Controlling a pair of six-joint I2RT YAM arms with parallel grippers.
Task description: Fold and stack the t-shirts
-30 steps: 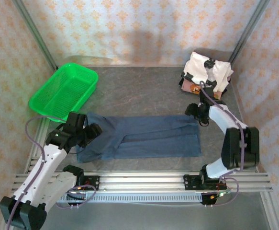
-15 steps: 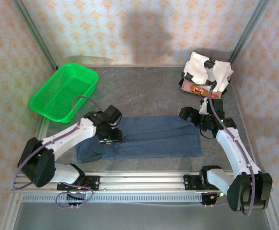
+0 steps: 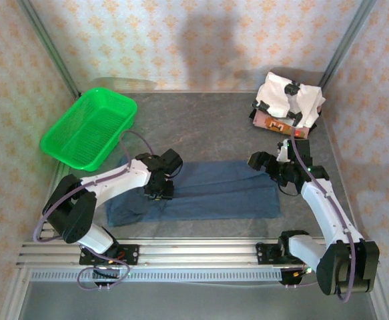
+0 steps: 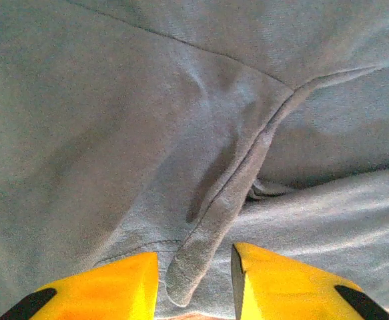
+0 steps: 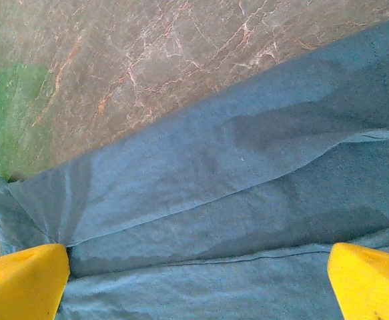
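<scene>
The left arm reaches from 7 o'clock toward the centre, elbow bent, wrist tipped down. The left gripper (image 3: 159,191) sits on the left part of the blue shirt (image 3: 211,193). Its yellow fingers (image 4: 107,283) stand a little apart, astride a raised fold (image 4: 214,220) and not yet pinching it. The right arm rises from 5 o'clock and bends inward. The right gripper (image 3: 274,175) is spread wide, well above the shirt's right end, holding nothing.

A green basket (image 3: 117,97) of plastic mesh, rectangular with a rolled rim, lies at 10 o'clock.

The blue shirt lies as a long band across the grey, veined table (image 3: 201,127), soft knit with seams and overlapping layers. At 1 o'clock a folded white shirt (image 3: 289,99) with black patches rests on a brown-orange shirt (image 3: 269,122).
</scene>
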